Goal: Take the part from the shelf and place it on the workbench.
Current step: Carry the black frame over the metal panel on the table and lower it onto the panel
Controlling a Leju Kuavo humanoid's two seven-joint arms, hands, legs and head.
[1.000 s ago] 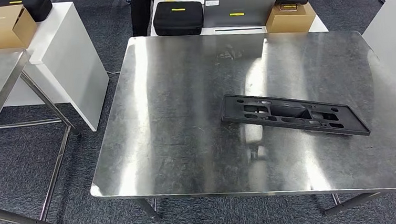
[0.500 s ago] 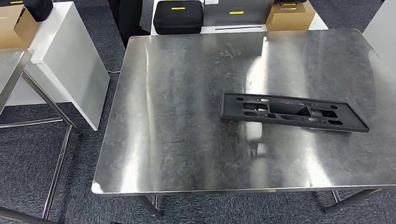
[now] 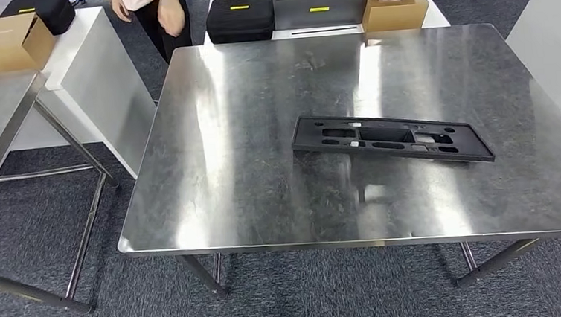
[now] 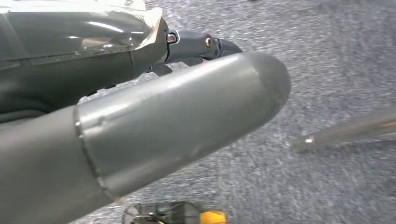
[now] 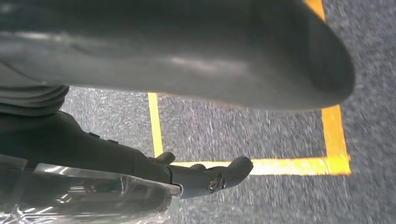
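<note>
Here, the left hand (image 4: 140,116) hung over grey carpet with its thumb out straight, grasping nothing. The black part (image 3: 392,138) lay flat on the steel bench (image 3: 212,178), right of the bench's centre, apart from both hands. The right hand (image 5: 196,140) hung released over a yellow floor line (image 5: 280,165).

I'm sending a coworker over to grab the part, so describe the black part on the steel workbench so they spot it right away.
Find the big steel workbench in the middle of the room. The part lies flat on its right half: a long, black plastic frame with several cut-out openings. It is the one object on that tabletop.
</note>
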